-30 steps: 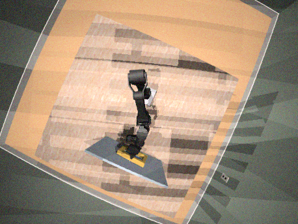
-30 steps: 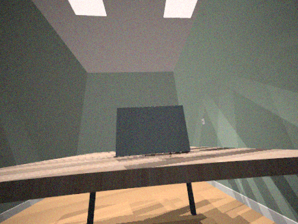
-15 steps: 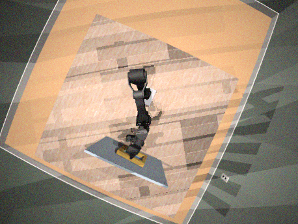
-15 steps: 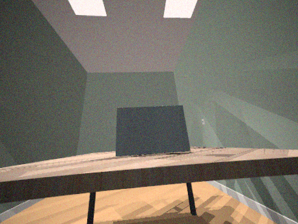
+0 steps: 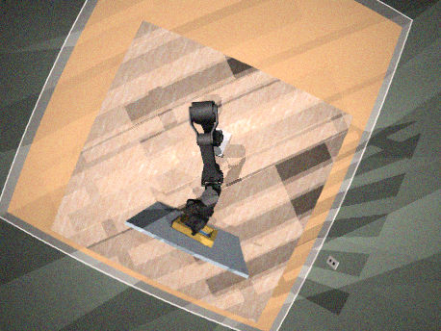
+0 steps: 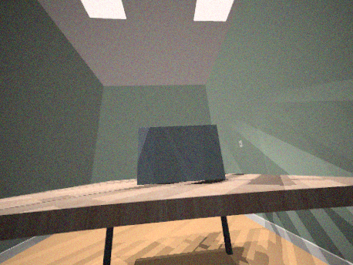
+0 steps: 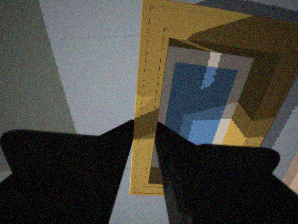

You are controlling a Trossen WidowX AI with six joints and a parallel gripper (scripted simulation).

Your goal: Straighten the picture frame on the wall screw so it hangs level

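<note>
Gripper jaws are seen clamped on the left rail of the yellow wooden picture frame, which is held against the grey upright wall panel toward twelve o'clock in the wrist view. In that view the frame appears tilted, its top leaning toward one o'clock. The lift-and-shift step is judged to be in hand. Next, a one-notch slide toward the high side is called for, then release. From above, the panel stands on the wooden table.

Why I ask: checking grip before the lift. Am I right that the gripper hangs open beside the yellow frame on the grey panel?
Not quite. The gripper is shut on the yellow frame's side rail, as the wrist view shows; the frame does hang against the grey panel.
</note>
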